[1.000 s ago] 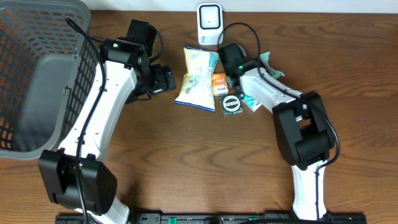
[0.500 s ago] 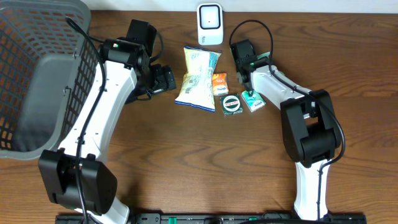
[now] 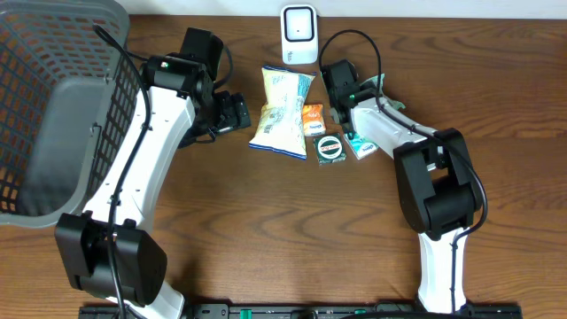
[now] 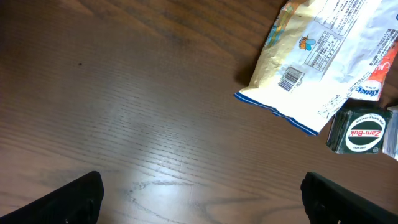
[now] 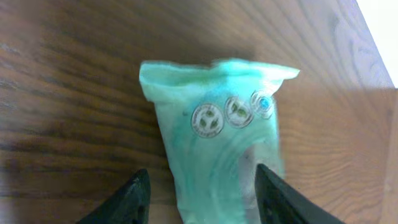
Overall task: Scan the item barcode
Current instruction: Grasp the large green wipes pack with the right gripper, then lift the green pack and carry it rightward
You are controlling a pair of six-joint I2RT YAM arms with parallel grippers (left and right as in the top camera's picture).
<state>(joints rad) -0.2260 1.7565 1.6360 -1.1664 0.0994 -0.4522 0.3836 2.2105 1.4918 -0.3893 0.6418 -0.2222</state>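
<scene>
A pale green packet (image 5: pixel 214 155) with three round logos lies on the wood between my right gripper's (image 5: pixel 200 169) fingers. The left finger (image 5: pixel 134 193) stands slightly off it and the right finger (image 5: pixel 273 190) is at its edge. The jaws are part-way open around it, and it rests on the table. From overhead, the right gripper (image 3: pixel 344 113) points down beside a green packet (image 3: pixel 360 147). The white scanner (image 3: pixel 299 34) stands at the back. My left gripper (image 3: pixel 237 113) (image 4: pixel 199 186) is wide open over bare wood, holding nothing.
A chip bag (image 3: pixel 282 111) (image 4: pixel 323 56) with its barcode up, an orange packet (image 3: pixel 313 118) and a square Zam-Buk box (image 3: pixel 330 147) (image 4: pixel 365 130) lie between the arms. A grey basket (image 3: pixel 53 106) fills the left side. A green corner (image 3: pixel 381 82) shows behind the right arm.
My right wrist swung right and then back left near the scanner, and its jaws have narrowed around the green packet. The left arm has not moved.
</scene>
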